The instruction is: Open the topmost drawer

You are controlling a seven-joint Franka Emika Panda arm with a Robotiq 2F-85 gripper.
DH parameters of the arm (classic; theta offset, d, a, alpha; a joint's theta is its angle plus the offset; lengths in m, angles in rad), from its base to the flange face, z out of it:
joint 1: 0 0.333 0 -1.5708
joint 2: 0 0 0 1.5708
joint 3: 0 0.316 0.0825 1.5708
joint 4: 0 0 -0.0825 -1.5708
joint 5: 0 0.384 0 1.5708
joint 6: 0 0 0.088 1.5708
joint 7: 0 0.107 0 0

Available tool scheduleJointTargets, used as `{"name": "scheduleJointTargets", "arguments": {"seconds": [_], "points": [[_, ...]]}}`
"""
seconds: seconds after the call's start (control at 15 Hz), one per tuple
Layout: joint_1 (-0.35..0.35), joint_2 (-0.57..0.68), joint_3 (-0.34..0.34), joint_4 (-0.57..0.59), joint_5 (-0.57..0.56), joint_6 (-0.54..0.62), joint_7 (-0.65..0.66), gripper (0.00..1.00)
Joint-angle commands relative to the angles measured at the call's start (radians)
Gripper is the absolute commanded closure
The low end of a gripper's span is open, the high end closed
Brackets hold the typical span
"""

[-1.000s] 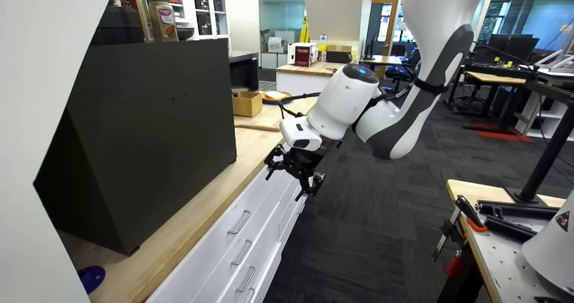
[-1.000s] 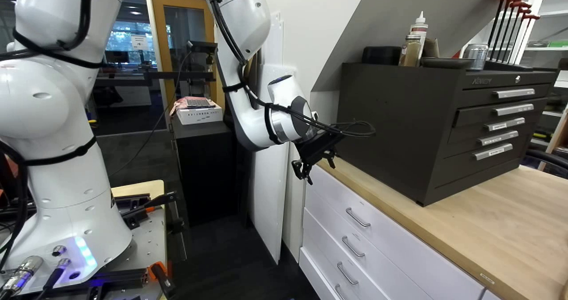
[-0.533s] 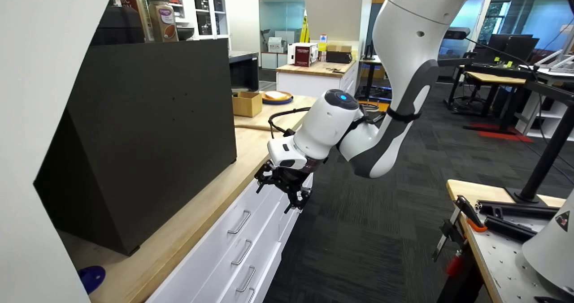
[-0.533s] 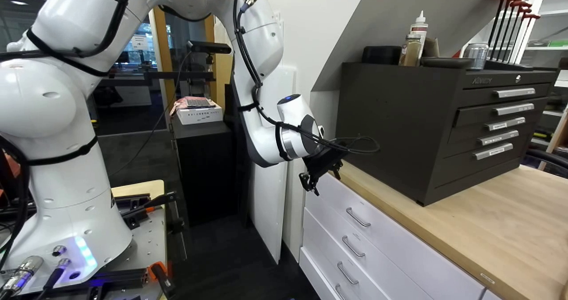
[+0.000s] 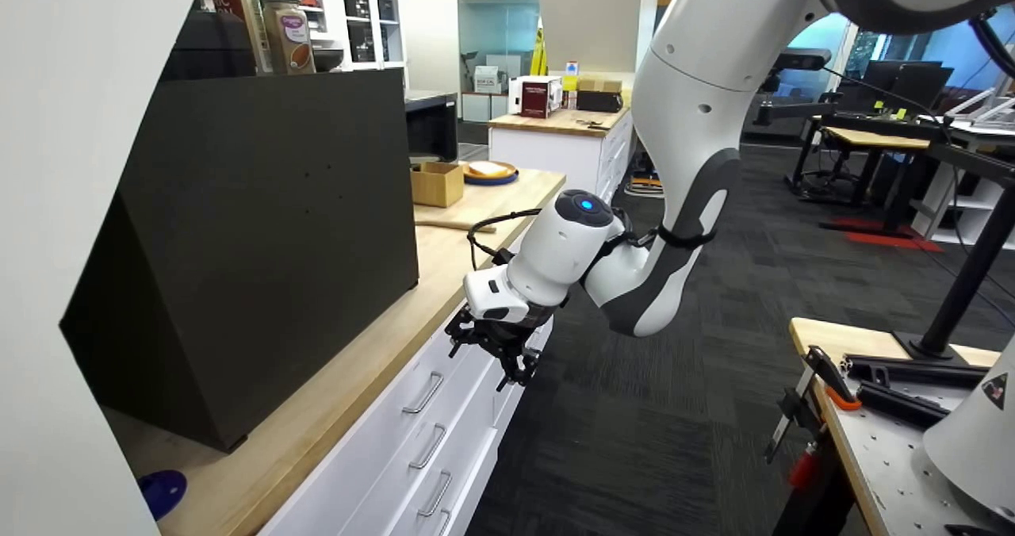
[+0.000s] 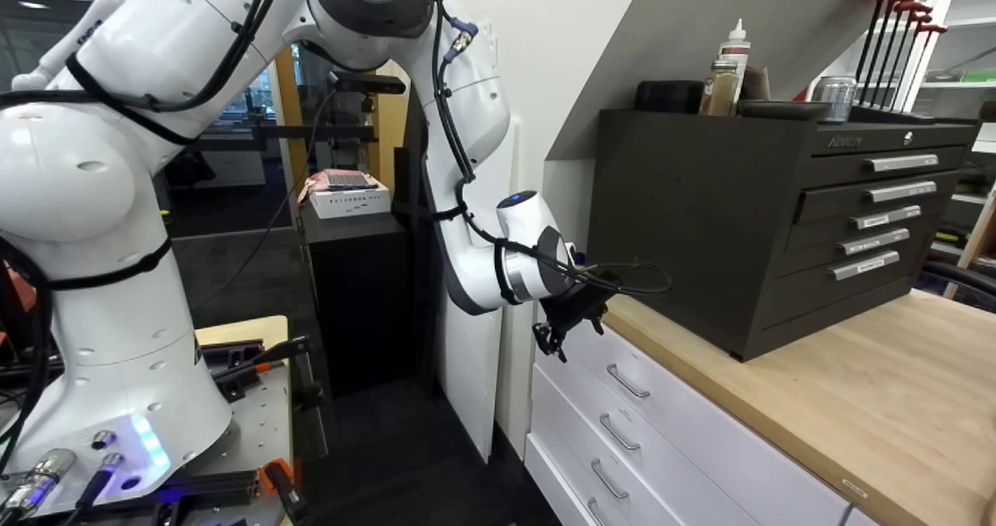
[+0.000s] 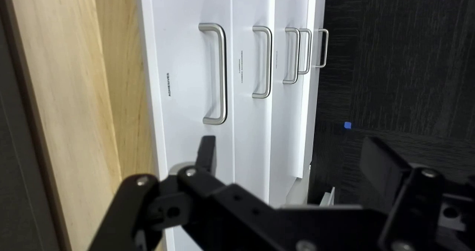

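Note:
The topmost drawer is a long shallow white front just under the wood countertop edge, and it looks shut. It shows in both exterior views (image 5: 373, 441) (image 6: 692, 425) and on the left in the wrist view (image 7: 182, 58). Its silver bar handle (image 7: 222, 72) also shows in both exterior views (image 5: 424, 393) (image 6: 627, 381). My gripper (image 5: 477, 369) is open and empty, tilted down beside the drawer fronts near the counter edge. In the wrist view, the fingers (image 7: 289, 141) are wide apart, one below the handle's end, the other over dark floor. The handle is not between them.
Lower white drawers with like handles (image 7: 267, 61) lie beneath. A black tool cabinet (image 6: 700, 222) stands on the wood countertop (image 6: 895, 386), close to the arm. The robot's metal-topped table (image 5: 888, 433) is across the dark floor.
The gripper has moved down and closer to the drawers and handle: left and down in one exterior picture, right and down in the opposite one. It has stayed open. The drawers have not moved.

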Motion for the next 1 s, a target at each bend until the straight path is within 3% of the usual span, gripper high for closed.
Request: {"name": "scheduleJointTargets", "arguments": {"seconds": [0.0, 0.33, 0.93], "points": [[0.006, 0.005, -0.008, 0.004, 0.001, 0.005, 0.0, 0.0], [0.032, 0.014, -0.033, 0.011, 0.01, 0.015, 0.0, 0.0], [0.034, 0.186, -0.058, 0.13, 0.096, 0.034, 0.001, 0.0]]}}
